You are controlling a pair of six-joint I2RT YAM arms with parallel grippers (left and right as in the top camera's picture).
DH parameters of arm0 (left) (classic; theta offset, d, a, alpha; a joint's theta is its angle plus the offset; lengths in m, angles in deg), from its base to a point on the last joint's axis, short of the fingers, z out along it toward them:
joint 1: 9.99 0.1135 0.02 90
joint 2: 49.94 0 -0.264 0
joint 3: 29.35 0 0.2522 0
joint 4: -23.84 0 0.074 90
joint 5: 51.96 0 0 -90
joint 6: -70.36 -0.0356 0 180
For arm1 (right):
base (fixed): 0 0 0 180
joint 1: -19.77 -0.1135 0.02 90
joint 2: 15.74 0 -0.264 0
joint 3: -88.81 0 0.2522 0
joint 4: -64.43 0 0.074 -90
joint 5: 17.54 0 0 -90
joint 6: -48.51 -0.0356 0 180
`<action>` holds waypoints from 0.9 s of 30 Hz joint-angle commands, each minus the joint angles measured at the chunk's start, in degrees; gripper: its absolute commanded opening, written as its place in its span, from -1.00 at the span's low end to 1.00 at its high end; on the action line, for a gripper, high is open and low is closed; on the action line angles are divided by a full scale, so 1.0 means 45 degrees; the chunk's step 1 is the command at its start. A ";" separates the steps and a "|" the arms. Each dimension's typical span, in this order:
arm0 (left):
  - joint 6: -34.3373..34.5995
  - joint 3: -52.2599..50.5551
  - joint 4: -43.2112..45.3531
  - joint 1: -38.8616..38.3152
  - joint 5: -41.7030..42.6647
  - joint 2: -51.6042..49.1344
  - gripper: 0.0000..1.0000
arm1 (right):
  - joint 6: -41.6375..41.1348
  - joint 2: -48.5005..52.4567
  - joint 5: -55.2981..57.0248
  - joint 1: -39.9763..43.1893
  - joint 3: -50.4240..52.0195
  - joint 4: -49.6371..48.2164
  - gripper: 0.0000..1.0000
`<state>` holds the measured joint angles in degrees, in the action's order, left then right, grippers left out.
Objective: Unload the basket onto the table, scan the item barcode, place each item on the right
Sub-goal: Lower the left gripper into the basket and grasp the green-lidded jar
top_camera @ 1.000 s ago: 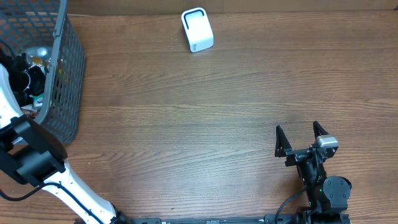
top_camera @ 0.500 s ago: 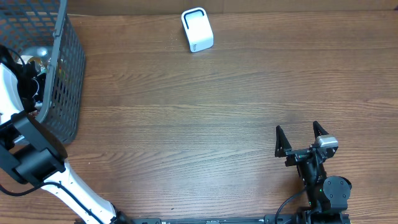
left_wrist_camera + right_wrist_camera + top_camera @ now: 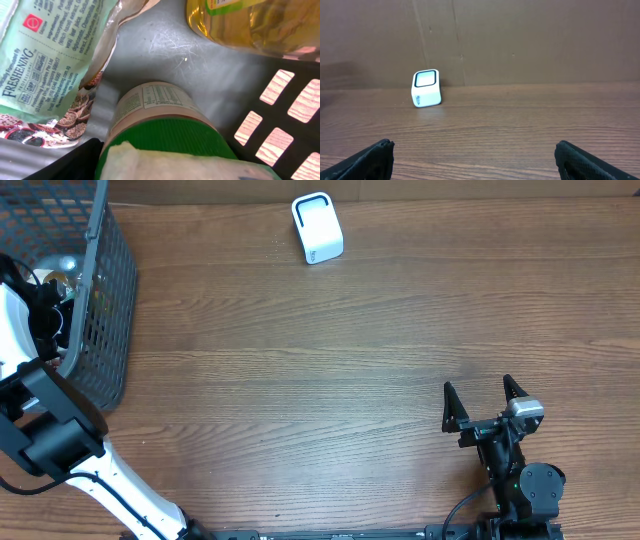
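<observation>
Down in the grey mesh basket (image 3: 95, 300), upper left of the overhead frame, with the left claw (image 3: 48, 308). Impossible to tell from either view whether spread or pinching: just a dark finger (image 3: 65, 162) at the lower left edge of the wrist frame and something pale across the bottom.

Right under the lens, lid toward the camera: a green-lidded jar (image 3: 150, 115), most likely the item to lift. Best to straddle the lid square-on, squeeze on the ribbed side rather than the label, and check for a firm hold before rising.

Tight quarters here: wet-wipes pack (image 3: 45, 50) pressing in from the upper left, oil bottle (image 3: 250, 20) at upper right, basket wall slots at lower right. So straight up and over the rim, no dragging sideways against the mesh.

Beyond that, plenty of bare wooden surface (image 3: 300, 400) across the middle of the overhead frame. White scanner (image 3: 316, 227) at top centre, well apart from the basket; barcode to be turned toward its window.

Right claw (image 3: 485, 402) at lower right, jaws spread wide, holding nothing, well clear of the path.
</observation>
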<state>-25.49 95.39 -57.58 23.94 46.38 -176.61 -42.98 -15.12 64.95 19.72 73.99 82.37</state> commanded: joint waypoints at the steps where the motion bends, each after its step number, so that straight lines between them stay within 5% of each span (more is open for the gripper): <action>1: -0.0102 -0.0073 0.0039 -0.0053 -0.0151 -0.0102 0.59 | 0.0015 -0.0078 -0.0019 -0.0058 0.0136 -0.0039 1.00; 8: -0.0029 -0.0083 0.0034 -0.0053 -0.0563 -0.0102 0.58 | 0.0015 -0.0073 -0.0019 -0.0058 0.0136 -0.0039 1.00; 13: 0.0170 -0.0078 0.0015 -0.0053 -0.0520 -0.0063 0.21 | 0.0015 -0.0078 -0.0019 -0.0058 0.0136 -0.0039 1.00; 18: 0.0282 0.0437 -0.0559 -0.0049 -0.0549 0.0053 0.15 | 0.0015 -0.0073 -0.0019 -0.0058 0.0136 -0.0039 1.00; 27: 0.0991 0.5523 -0.4250 -0.0049 -0.0525 0.0068 0.08 | 0.0015 -0.0073 -0.0024 -0.0058 0.0136 -0.0039 1.00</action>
<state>-23.39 109.40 -72.29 23.85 43.82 -176.72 -42.98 -15.12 64.97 19.72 73.99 82.33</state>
